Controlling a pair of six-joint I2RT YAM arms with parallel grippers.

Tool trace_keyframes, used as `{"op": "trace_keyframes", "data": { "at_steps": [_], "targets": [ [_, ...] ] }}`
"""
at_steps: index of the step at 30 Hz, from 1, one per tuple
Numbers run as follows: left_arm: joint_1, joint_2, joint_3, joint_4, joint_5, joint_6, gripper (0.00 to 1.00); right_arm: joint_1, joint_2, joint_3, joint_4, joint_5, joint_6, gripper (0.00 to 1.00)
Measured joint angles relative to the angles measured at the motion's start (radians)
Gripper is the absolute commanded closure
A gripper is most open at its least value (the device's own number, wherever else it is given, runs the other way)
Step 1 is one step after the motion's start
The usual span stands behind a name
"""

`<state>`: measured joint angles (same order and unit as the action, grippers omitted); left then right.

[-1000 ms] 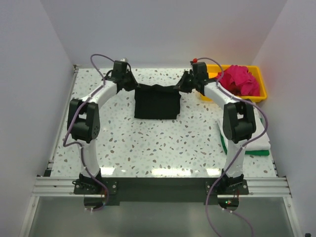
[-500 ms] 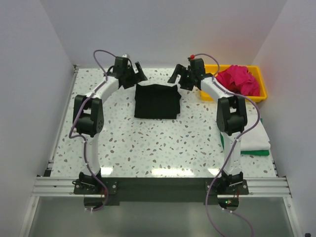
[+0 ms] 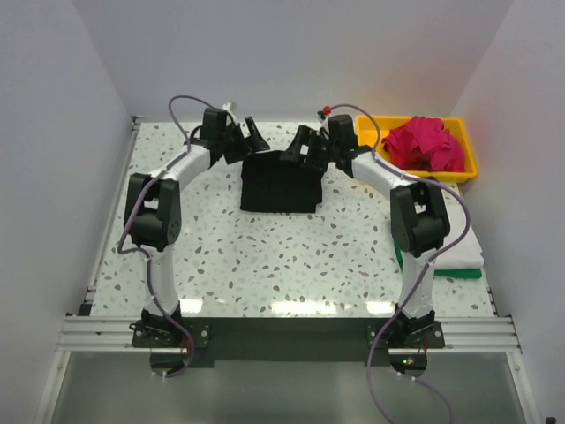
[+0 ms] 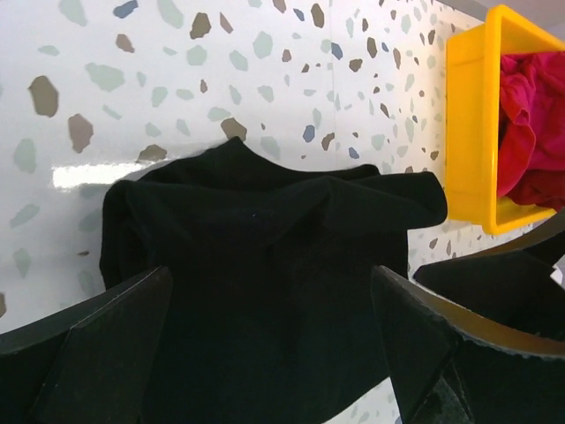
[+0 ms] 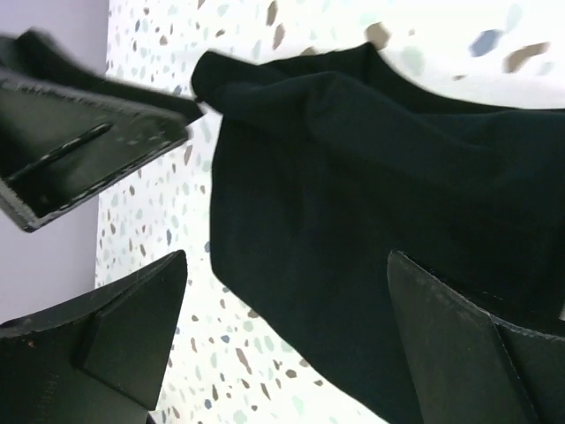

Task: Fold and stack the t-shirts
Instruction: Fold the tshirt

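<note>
Black t-shirt [image 3: 280,184]: folded into a rough rectangle, flat on the speckled table [image 3: 221,243], at the far middle between the two arms. Near edge fairly straight; far edge bunched and rumpled, with one corner poking out toward the right in the left wrist view. Left claw [image 3: 249,145]: spread wide, at the shirt's far left corner, gripping nothing; cloth in full view between its fingers. Right claw [image 3: 304,148]: spread wide too, at the far right corner, holding nothing; whether either fingertip touches the cloth, cannot tell. Both claws tilted inward, facing each other across the far edge. Yellow tray [image 3: 466,173]: in the far right corner of the table, well apart from the black shirt. Magenta t-shirt [image 3: 426,144]: crumpled inside it, heaped above the rim. White t-shirt [image 3: 457,251]: folded, at the right edge nearer the bases, on top of a green t-shirt [image 3: 446,272] showing along its near and left sides.
</note>
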<state>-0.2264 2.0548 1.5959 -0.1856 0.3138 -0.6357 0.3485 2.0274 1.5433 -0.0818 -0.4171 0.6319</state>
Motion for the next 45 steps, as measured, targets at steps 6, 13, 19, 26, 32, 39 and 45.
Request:
{"op": "trace_keyframes", "data": {
  "at_steps": [6,13,19,26,32,39,45],
  "targets": [
    [-0.004,0.175,0.151,0.027,0.060,-0.009,0.00,0.031,0.145,0.120,0.023,0.010,0.024,0.01],
    [-0.004,0.349,0.299,0.037,0.074,-0.026,0.00,-0.008,0.327,0.295,0.014,0.148,0.023,0.01],
    [-0.004,0.340,0.253,0.097,0.074,-0.036,0.00,-0.032,0.369,0.316,0.028,0.193,0.030,0.01],
    [-0.005,0.236,0.045,0.232,0.076,-0.038,0.00,-0.031,0.330,0.207,0.133,0.183,0.031,0.01],
    [-0.016,-0.007,-0.338,0.336,0.063,-0.059,0.00,-0.008,0.133,-0.124,0.241,0.172,0.035,0.01],
    [-0.045,-0.216,-0.623,0.362,0.011,-0.069,0.00,0.055,-0.109,-0.448,0.261,0.227,0.035,0.01],
    [-0.088,-0.429,-0.769,0.270,-0.040,-0.079,0.00,0.138,-0.270,-0.531,0.069,0.326,-0.034,0.01]
  ]
}}
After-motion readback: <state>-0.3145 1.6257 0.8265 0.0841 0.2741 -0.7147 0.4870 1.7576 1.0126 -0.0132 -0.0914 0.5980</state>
